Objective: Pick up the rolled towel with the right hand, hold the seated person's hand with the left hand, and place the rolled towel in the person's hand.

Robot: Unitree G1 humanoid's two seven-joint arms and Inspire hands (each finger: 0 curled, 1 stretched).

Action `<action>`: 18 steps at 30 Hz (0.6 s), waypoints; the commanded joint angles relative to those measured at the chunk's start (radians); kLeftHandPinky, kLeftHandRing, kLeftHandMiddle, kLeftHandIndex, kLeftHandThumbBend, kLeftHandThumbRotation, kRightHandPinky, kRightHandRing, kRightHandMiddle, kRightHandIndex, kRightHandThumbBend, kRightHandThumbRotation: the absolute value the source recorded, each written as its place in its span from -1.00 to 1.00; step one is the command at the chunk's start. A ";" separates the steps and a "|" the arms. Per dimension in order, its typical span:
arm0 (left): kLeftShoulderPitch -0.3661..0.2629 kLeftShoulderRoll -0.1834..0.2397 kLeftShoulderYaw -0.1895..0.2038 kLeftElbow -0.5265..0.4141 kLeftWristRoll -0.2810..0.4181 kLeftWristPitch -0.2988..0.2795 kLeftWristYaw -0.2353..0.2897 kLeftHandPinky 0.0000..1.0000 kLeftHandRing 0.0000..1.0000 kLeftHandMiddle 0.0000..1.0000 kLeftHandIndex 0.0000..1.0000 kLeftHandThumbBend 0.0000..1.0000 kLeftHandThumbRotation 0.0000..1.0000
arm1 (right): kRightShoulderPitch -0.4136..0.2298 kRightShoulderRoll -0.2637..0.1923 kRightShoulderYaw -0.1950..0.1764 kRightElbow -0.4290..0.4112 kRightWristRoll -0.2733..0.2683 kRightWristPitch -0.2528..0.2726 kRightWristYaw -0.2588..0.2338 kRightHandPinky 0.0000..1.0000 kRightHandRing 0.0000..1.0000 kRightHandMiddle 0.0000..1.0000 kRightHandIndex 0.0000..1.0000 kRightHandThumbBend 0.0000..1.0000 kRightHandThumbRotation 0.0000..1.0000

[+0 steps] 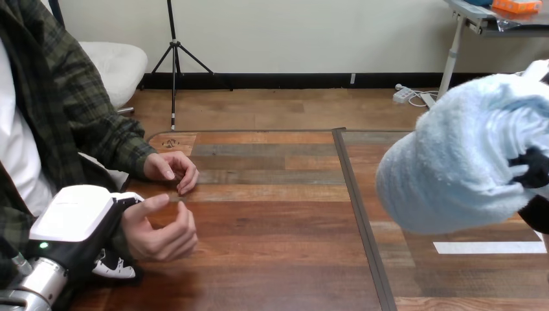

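One of the three steps read as done at this entry. Your right hand (535, 167) was at 3 o'clock with the rolled towel (453, 162) lifted clear of the table (272, 259), its dark fingers (532, 165) sunk into the pile and clamped on it. Your left hand (78, 223) sat at 8 o'clock. Its fingers (115, 265) were curled under the person's wrist (127, 228) with another dark part over the top, so it read as half open around the wrist.

The person's hand (162, 233) lay just beyond that hand, half curled, with the thumb out toward 1 o'clock. The person's other hand (171, 172) rested loosely curled on the table at 10 o'clock.

Step in hand, as judged: the hold on the person's hand. Next you needed to carry the towel toward 9 o'clock across the dark seam (359, 214), then lower it into the cupped palm. That opening looked narrow for so fat a roll.

Materials:
- The towel was pale blue plush, a thick cylinder with a rounded end facing 9 o'clock, and likely to compress.
- The table was banded wood planks, smooth, with a white tape strip (490, 247) at 4 o'clock.
- The shell of the left hand was hard, glossy and white.
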 commanded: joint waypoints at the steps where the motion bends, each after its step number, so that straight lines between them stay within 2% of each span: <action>1: -0.038 -0.020 -0.039 0.029 0.003 0.005 0.013 0.04 0.13 0.23 0.25 0.98 -0.97 | -0.040 -0.019 -0.018 -0.050 0.024 0.006 0.011 -0.81 -0.69 -0.56 -0.53 0.48 -1.00; 6: -0.040 -0.024 -0.042 0.027 -0.009 0.006 0.016 -0.02 0.05 0.13 0.15 0.95 -0.99 | -0.042 -0.015 -0.017 -0.050 0.024 0.015 0.012 -0.81 -0.69 -0.56 -0.52 0.48 -1.00; 9: -0.041 -0.025 -0.043 0.029 -0.019 -0.016 0.030 -0.07 -0.01 0.06 0.08 0.93 -1.00 | -0.045 -0.010 -0.015 -0.048 0.015 0.014 0.009 -0.81 -0.69 -0.56 -0.52 0.48 -1.00; 15: -0.046 -0.029 -0.051 0.034 -0.026 -0.023 0.055 -0.14 -0.10 -0.03 0.01 0.89 -1.00 | -0.056 0.001 -0.004 -0.038 -0.011 0.004 0.002 -0.82 -0.69 -0.57 -0.53 0.50 -1.00; 18: -0.040 -0.033 -0.044 0.015 -0.047 -0.024 0.042 -0.18 -0.14 -0.07 -0.03 0.87 -1.00 | -0.057 0.001 0.001 -0.035 -0.011 0.013 0.004 -0.82 -0.69 -0.58 -0.53 0.51 -1.00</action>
